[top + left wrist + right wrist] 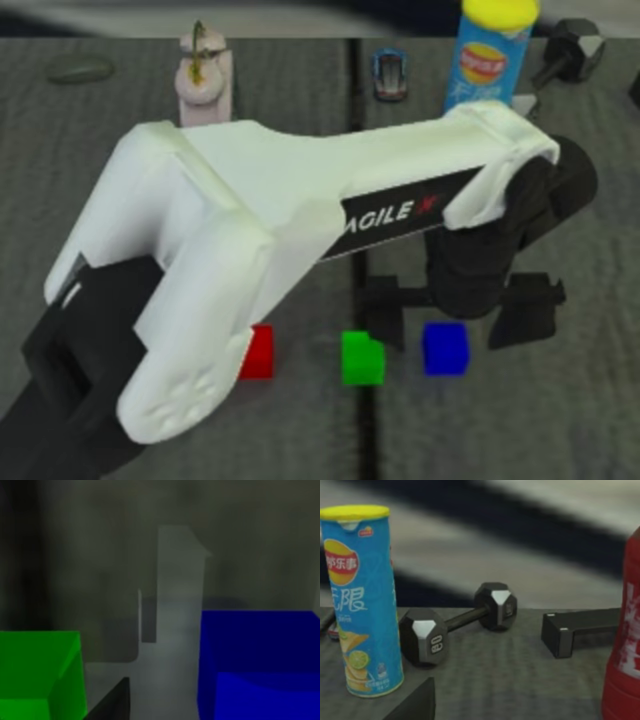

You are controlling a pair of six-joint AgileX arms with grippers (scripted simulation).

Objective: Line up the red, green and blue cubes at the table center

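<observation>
The red cube [258, 352], green cube [362, 358] and blue cube [445, 348] stand in a row near the table's front, with small gaps between them. The green one sits on the black seam [355, 100], and my left arm partly covers the red one. My left gripper [457, 312] hangs open just behind the blue cube, one finger to each side of it and neither touching. In the left wrist view the green cube [37, 672] and blue cube [260, 665] fill the lower corners, with one fingertip [112, 705] between them. My right arm is outside the top view; one fingertip [417, 702] shows.
A blue chip can [490, 55], a black dumbbell [570, 55], a toy car [389, 74], a pink object [203, 80] and a flat grey object [80, 68] line the back edge. The right wrist view also shows a red bottle [622, 645] and a black block [570, 632].
</observation>
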